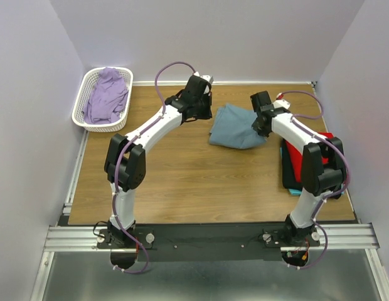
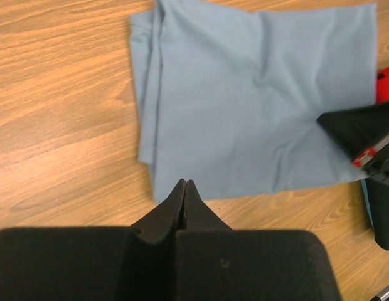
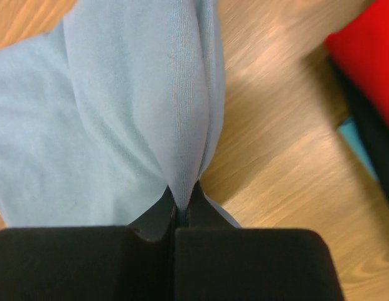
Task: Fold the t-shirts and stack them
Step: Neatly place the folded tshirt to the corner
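Fabric of the blue-grey t-shirt (image 3: 106,119) sits pinched between the right jaws.

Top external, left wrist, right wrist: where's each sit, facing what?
Top external: above and behind the robot, looking down on the wooden table; both arms show.
Left wrist: on left arm, looking past shut left tool at blue-grey cloth shirt.
Right wrist: on right arm, looking along right tool, shut on that shirt.
All three share the shirt.
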